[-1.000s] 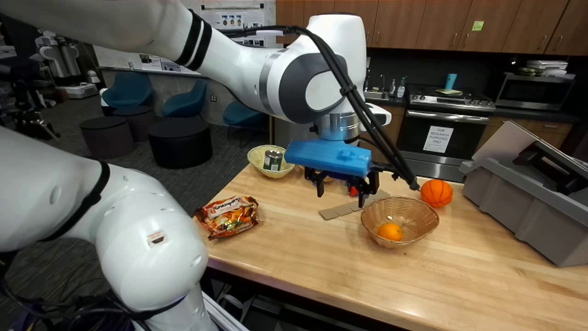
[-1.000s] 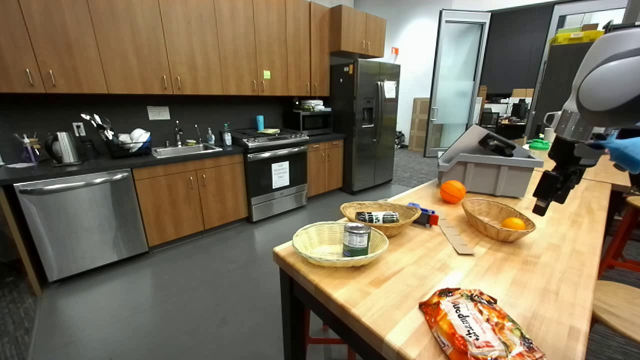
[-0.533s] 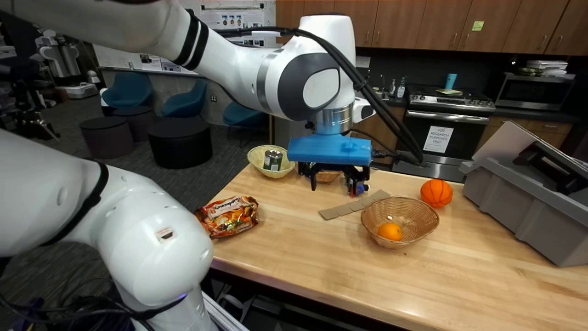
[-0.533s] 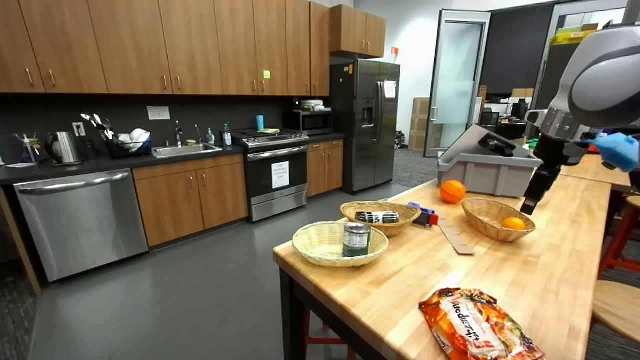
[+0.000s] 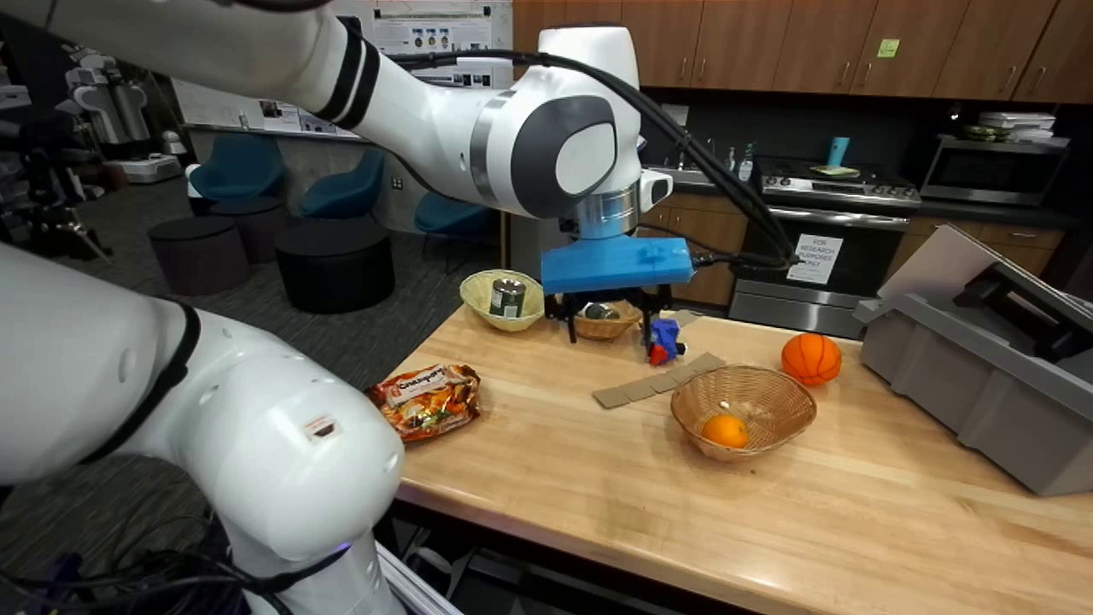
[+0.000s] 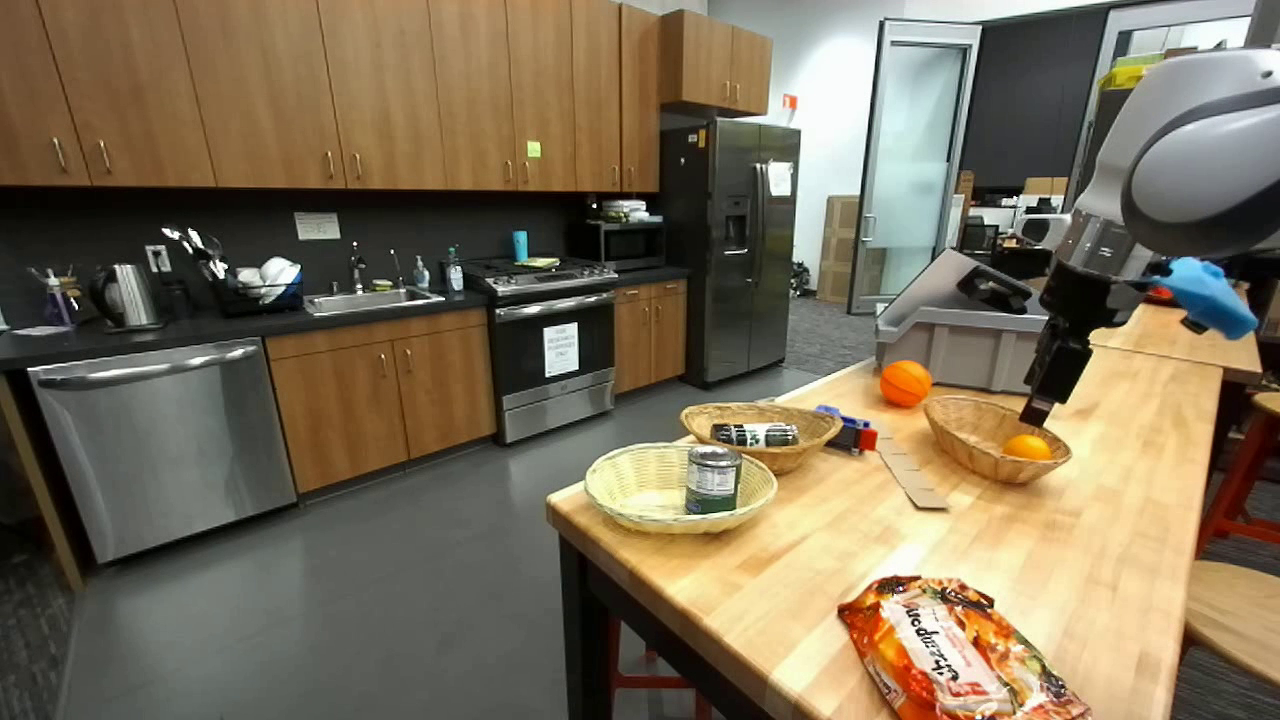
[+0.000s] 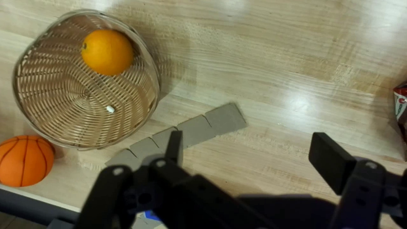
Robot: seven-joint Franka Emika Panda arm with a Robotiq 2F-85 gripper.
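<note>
Straight to the wicker basket (image 7: 76,119) on my worktop (image 7: 270,66): an orange (image 7: 107,52) is sitting inside it, close to the wall, and a small white piece (image 7: 110,109) lies on the woven bottom. Right beside the wicker basket, there's the cardboard strip (image 7: 198,130), flat, slanting out past the rim; the toy basketball (image 7: 25,161) sits just by that rim too, with the grey tub (image 6: 960,352) near both. Across the cardboard strip from the wicker basket, a brown basket (image 6: 790,459) carries a dark labelled container (image 6: 755,435) on its side, and farther off still, a pale basket (image 6: 640,482) has a tin can (image 6: 713,482) standing upright in it. Over to me: my arm (image 5: 427,128) arches across and turns down, and my gripper (image 7: 249,151) hangs above the worktop to one side of the wicker basket, its fingers (image 7: 330,160) pointing downward and spread wide, the cardboard strip partly showing between them.
</note>
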